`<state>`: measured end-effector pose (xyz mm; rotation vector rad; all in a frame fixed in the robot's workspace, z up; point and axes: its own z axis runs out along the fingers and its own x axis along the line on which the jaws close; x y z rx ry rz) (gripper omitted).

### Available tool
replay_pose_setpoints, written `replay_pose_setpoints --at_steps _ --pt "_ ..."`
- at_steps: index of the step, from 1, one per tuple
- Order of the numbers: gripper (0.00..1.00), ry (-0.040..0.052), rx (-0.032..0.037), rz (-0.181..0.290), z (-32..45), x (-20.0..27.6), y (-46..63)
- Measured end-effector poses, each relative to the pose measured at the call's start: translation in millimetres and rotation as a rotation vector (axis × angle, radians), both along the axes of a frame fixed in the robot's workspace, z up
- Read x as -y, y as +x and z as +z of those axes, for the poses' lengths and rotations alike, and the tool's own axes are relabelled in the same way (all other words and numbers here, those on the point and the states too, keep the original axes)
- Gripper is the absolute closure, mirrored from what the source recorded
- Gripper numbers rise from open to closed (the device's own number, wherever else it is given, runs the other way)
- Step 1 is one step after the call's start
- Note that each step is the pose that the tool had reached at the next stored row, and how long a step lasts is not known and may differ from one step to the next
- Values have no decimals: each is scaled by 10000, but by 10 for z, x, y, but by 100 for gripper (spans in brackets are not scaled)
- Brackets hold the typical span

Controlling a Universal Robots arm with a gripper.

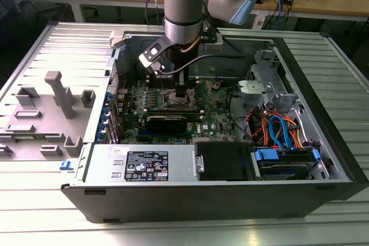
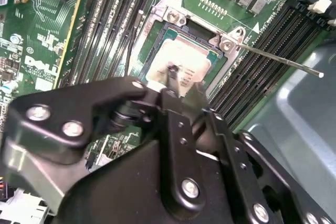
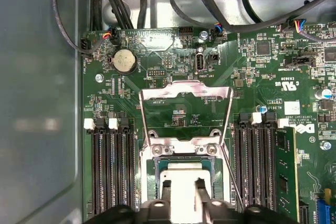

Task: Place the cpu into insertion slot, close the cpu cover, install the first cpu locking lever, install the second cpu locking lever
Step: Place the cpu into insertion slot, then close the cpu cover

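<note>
Closest to the lens in the second wrist view sits the black linkage of your claw [image 2: 182,80], its tips down over the cpu [image 2: 191,56]. You can see in the first wrist view that the two fingers [image 3: 166,190] stand spread, with the chip's silvery top showing in the gap between them; they pinch nothing. Your cpu lies flat inside the insertion slot [image 3: 181,146], its green edge framed by the slot's silvery rim. The cpu cover [image 3: 185,89] is not yet closed: it stands swung up off the slot on its hinge side, and green board shows through its cut-out middle. One thin locking lever [image 2: 278,59] juts out free from a corner of the slot, across the black memory slots [image 2: 252,85]. In the exterior view your arm [image 1: 183,4] reaches straight down into the open computer case [image 1: 219,200], upper middle of the frame. That case rests on the ribbed metal bench [image 1: 173,235], with grey fixtures [image 1: 60,93] at the exterior view's left.
</note>
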<state>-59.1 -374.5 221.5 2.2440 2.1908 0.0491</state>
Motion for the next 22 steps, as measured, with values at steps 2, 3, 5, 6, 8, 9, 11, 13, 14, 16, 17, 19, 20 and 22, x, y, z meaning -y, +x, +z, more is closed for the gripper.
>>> replay_pose_setpoints --at_steps 2,3,5,6,8,9,11,13,14,16,17,19,20,22 --pt "89 -1 -1 0 1 0 1" --pt "89 -1 -1 -1 1 0 1" --pt "89 -1 -1 -1 2 0 1" --pt "89 -1 -1 0 2 0 2" --pt "89 -1 -3 0 12 0 12" --pt "89 -1 -2 -1 13 0 12" --pt "89 -1 -3 0 13 0 13" --pt "89 -1 -3 0 14 0 13" --pt "89 -1 -3 0 14 0 13" --pt "89 -1 -3 0 15 0 14" --pt "89 0 -3 0 15 0 14" --pt "89 -2 -3 0 16 0 14" --pt "89 -2 -4 0 62 0 14" --pt "89 1 -3 0 130 -1 15"
